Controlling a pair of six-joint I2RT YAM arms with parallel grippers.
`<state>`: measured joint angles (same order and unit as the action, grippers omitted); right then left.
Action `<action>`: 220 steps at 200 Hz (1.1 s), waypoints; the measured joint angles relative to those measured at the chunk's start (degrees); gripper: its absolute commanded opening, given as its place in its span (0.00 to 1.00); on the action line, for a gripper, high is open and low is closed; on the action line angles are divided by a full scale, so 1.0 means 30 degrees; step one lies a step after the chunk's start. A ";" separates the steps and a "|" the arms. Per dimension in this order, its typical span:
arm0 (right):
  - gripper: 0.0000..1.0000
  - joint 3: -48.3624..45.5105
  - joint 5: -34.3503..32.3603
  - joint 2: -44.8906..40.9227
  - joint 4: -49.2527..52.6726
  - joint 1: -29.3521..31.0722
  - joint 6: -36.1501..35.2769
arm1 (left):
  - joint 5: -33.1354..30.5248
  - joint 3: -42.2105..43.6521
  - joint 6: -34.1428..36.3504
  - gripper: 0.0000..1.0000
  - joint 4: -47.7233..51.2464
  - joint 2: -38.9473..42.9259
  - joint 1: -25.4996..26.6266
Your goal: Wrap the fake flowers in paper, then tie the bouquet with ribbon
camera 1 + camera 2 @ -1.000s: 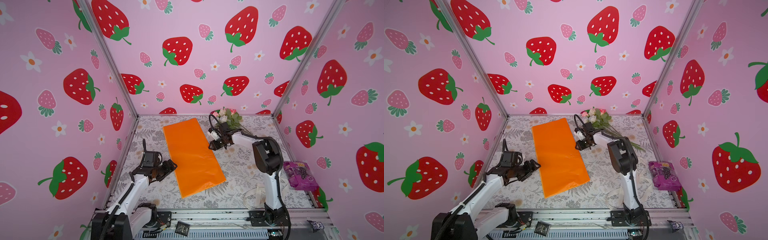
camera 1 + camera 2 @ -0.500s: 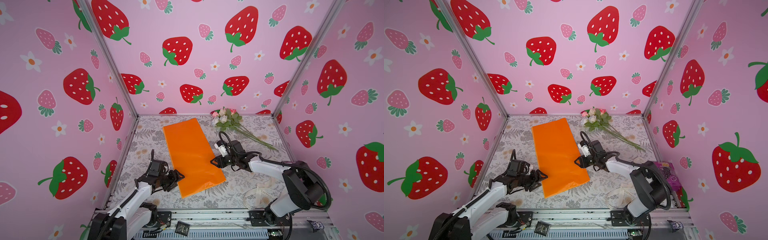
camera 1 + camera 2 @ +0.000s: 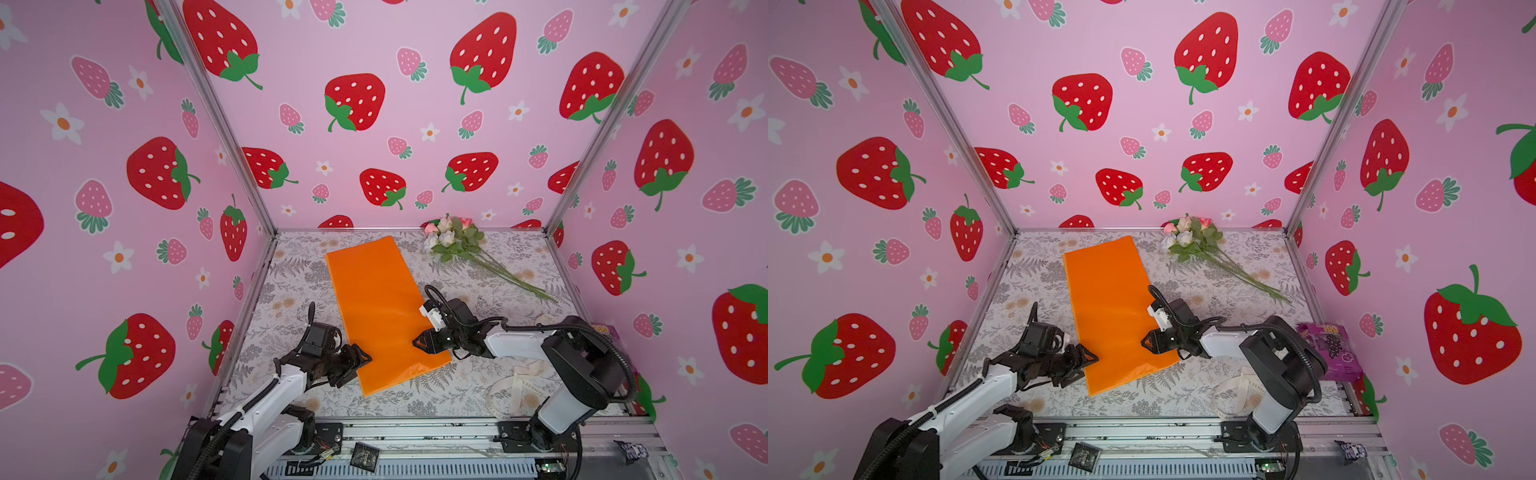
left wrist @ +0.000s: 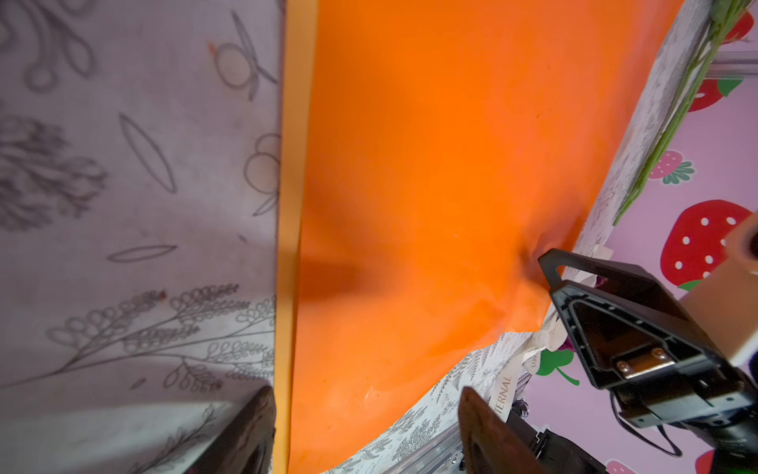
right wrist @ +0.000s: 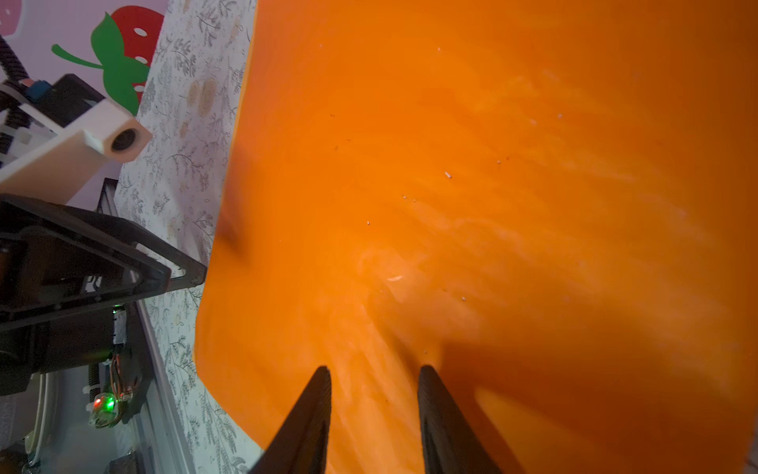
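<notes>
Right gripper (image 3: 419, 344) has left bouquet of fake flowers (image 3: 457, 243), now low at orange sheet (image 3: 380, 307), near-right edge. Left gripper (image 3: 360, 366) has closed in on sheet's near-left edge. Reads as wrap preparation; tying not begun.
Bouquet lies loose on table (image 3: 291, 266) just beyond sheet's far-right corner.
Left jaws wide, straddling sheet edge, holding nothing.
Right jaws narrow gap, tips touching sheet, paper puckered there; grip unconfirmed.
</notes>
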<state>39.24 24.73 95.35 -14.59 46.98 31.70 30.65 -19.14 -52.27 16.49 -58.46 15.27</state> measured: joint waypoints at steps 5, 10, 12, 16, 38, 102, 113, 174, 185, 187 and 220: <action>0.38 0.0000 -0.0029 0.0102 0.0000 0.0000 0.0000 | 0.0022 0.0000 0.0000 0.71 -0.0117 -0.0080 0.0007; 0.37 0.0000 -0.0073 0.0219 0.0000 0.0000 0.0000 | 0.0087 0.0000 0.0007 0.71 -0.0270 -0.0189 0.0007; 0.37 -0.0007 -0.0087 0.0248 0.0000 0.0000 0.0000 | 0.0138 0.0000 0.0007 0.70 -0.0350 -0.0240 0.0015; 0.37 -0.0015 -0.0109 0.0342 -0.0007 0.0000 0.0000 | 0.0160 0.0000 0.0007 0.70 -0.0474 -0.0313 0.0022; 0.37 -0.0131 -0.0262 0.0481 -0.0321 0.0000 0.0022 | 0.0291 0.0000 0.0015 0.69 -0.1020 -0.0656 0.0102; 0.36 -0.0510 -0.0386 0.0605 -0.1319 0.0000 0.0073 | 0.0364 0.0481 -0.0182 0.62 -0.2142 -0.0597 0.0168; 0.37 -0.0525 -0.0386 0.0627 -0.1406 0.0000 0.0073 | 0.0437 0.0648 -0.0299 0.60 -0.2543 -0.0568 0.0168; 0.37 -0.0554 -0.0393 0.0634 -0.1515 0.0000 0.0066 | 0.0495 0.0838 -0.1071 0.49 -0.3628 -0.0233 0.0168; 0.38 -0.0554 -0.0379 0.0627 -0.1537 0.0000 0.0066 | 0.0495 0.0838 -0.1180 0.48 -0.3891 -0.0036 0.0168; 0.38 -0.0554 -0.0379 0.0627 -0.1537 0.0000 0.0066 | 0.0495 0.0838 -0.1188 0.47 -0.3942 -0.0015 0.0168; 0.45 -0.0663 -0.0459 0.0321 -0.1494 0.0007 0.0007 | 0.0627 0.0801 -0.1530 0.27 -0.5122 -0.0452 0.0168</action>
<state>37.26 23.35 96.31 -19.07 47.00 31.73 32.53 -16.73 -56.86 1.13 -59.81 15.77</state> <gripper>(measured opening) 0.425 0.375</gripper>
